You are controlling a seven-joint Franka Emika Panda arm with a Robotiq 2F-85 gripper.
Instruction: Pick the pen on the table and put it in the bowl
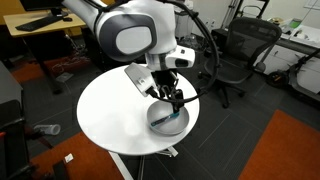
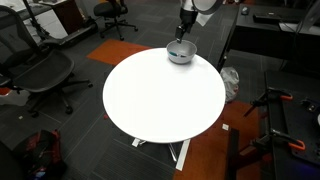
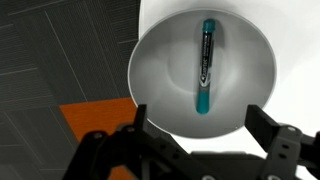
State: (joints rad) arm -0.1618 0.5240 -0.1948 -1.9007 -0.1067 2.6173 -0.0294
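1. Nearest to us in the wrist view, the gripper hangs with its two dark fingers spread wide and nothing between them: released, carrying no load.
2. Just beyond the fingers, the pen lies flat on the bottom of the bowl, teal at its nearer end, clear of both fingers.
3. The bowl stands on the table close to its edge. In an exterior view the arm bends over that side, and the gripper sits directly above the bowl, apart from its rim.
4. We judge the task all but done: the pen is off the tabletop and inside the bowl, the grasp let go. By our reading, only a clean lift away is left, without nudging the bowl towards the nearby edge.
5. Farther off, orange carpet shows under the table, and office chairs stand around it on the dark floor
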